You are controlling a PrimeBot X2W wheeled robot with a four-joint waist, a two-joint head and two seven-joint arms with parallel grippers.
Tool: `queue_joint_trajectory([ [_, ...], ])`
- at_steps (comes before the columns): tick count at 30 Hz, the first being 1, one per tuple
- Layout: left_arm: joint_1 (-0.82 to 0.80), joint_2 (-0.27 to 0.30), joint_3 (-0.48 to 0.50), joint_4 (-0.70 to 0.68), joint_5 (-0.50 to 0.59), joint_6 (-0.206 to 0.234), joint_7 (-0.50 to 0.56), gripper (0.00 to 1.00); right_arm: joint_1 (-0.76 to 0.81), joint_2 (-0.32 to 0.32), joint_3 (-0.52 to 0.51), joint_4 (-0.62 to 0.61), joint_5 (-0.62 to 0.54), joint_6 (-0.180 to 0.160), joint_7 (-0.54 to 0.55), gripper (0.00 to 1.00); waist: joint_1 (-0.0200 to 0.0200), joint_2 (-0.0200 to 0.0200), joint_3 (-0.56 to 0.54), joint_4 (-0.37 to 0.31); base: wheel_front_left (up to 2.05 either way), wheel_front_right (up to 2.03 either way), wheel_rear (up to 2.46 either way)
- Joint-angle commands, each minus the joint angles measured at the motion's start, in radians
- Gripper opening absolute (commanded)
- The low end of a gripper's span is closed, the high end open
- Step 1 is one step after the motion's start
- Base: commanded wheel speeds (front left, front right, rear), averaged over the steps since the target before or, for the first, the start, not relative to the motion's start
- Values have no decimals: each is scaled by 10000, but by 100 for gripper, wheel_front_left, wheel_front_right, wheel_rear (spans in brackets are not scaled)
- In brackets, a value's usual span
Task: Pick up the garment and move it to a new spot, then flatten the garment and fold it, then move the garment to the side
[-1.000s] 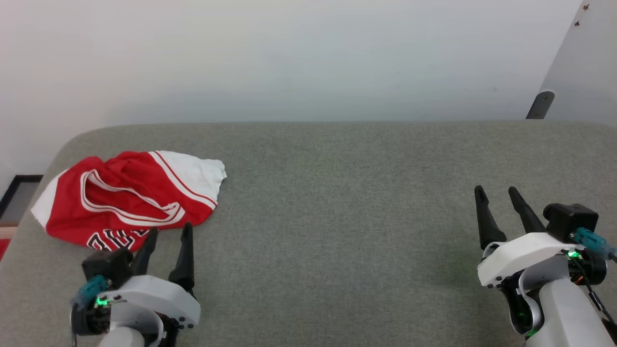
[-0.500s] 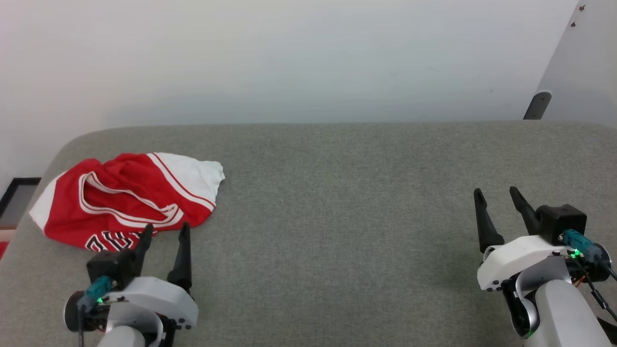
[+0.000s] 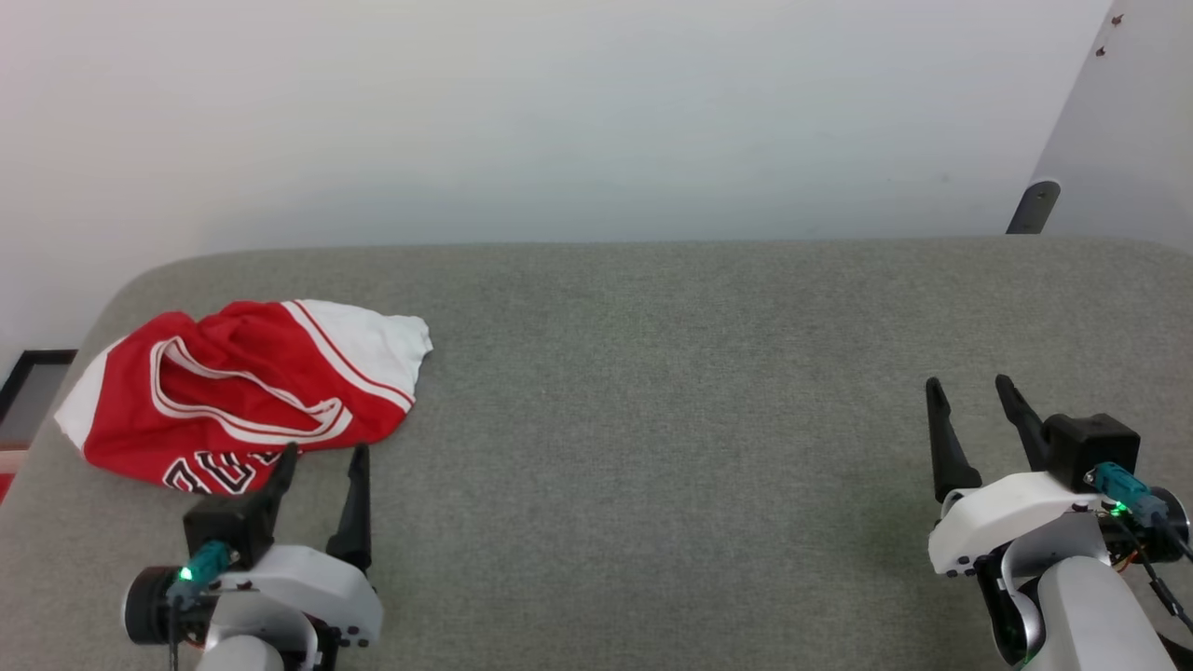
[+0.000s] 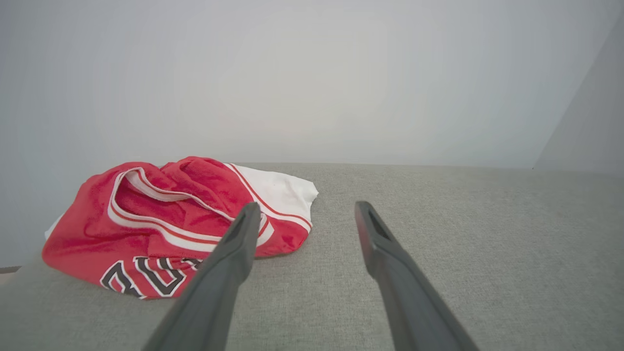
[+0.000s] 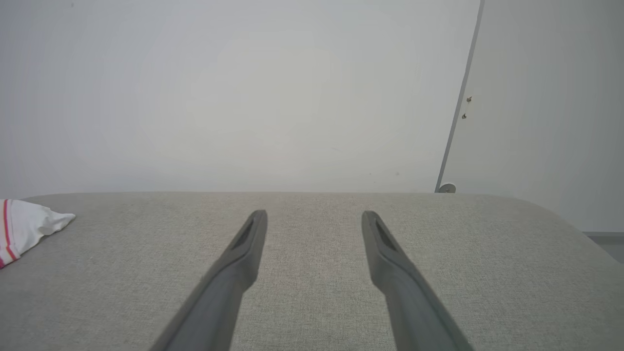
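The grey fabric-covered worktop (image 3: 652, 373) with rounded far corners runs the width of the head view, its far edge against a plain white wall (image 3: 559, 112). From the middle of the worktop to its right edge the surface is bare (the widest open room lies there), and a bare band runs along the far edge.

The crumpled red jersey shirt with white sleeves and striped trim (image 3: 121, 419) lies at the left end, a little in from the far left corner, its left sleeve close to the left edge. Its long axis runs roughly parallel to the far edge, tilted slightly so the right-hand white sleeve points toward the far right. The neck opening faces up and the black lettering sits along the nearer hem.

The left gripper (image 3: 326, 449) has its two dark fingers spread and empty, tips at that nearer hem (contact cannot be told). The right gripper (image 3: 967, 382), equally spread and empty, is near the right edge, well apart from the shirt.
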Motion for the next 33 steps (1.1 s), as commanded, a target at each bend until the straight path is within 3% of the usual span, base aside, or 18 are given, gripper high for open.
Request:
queue_joint_trajectory([
  [1,-201,58,47,23,225,-68,-73,100,-26,-5,-49,-60,-246,6,-103,100,0,0,-4,-13,0,0,0],
  [21,-496,-46,130,757,1115,-323,-428,100,-108,36,-289,71,-1027,7,-450,100,0,0,-79,202,0,0,0],
  [26,-516,-90,96,950,1191,-212,-424,100,84,30,-285,-9,-833,6,-462,100,0,0,-113,841,0,0,0],
  [33,-210,-141,71,773,1294,-25,-422,100,301,32,42,-164,-579,6,-460,100,0,0,-170,2514,0,0,0],
])
